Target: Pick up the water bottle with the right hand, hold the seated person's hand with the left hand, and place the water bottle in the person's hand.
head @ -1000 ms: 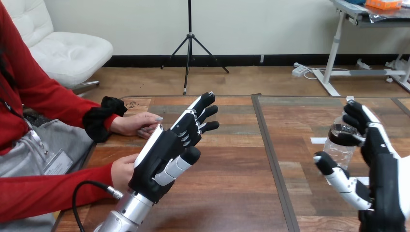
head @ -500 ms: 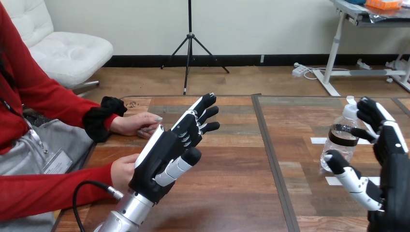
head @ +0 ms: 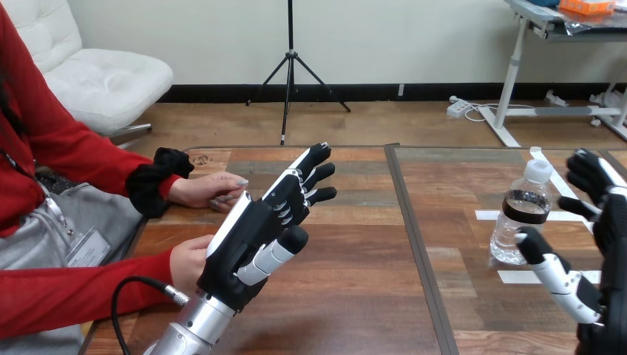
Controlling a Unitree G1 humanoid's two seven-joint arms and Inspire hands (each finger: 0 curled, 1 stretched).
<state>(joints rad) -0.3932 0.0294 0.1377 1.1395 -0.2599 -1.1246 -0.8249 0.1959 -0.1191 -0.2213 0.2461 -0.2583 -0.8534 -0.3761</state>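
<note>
A clear plastic water bottle (head: 522,214) with a white cap and a dark label band stands upright on the table at the right. My right hand (head: 602,251) is open just to its right, thumb low beside the bottle's base and fingers spread past its cap, not touching it. My left hand (head: 259,229) is raised over the table's left half, open, fingers straight and pointing away. The person's hand at the view's upper left (head: 207,190) is loosely curled just left of my left hand. The person's nearer hand (head: 186,260) sits right behind my left palm, mostly hidden.
White tape strips (head: 562,216) mark the table (head: 355,296) around the bottle. A dark seam (head: 414,237) runs down the tabletop between my two hands. A black cable (head: 126,296) loops beside my left forearm.
My right hand has drawn back to the right, away from the bottle, which now stands in full view. My left hand and the person's hands have stayed where they were.
</note>
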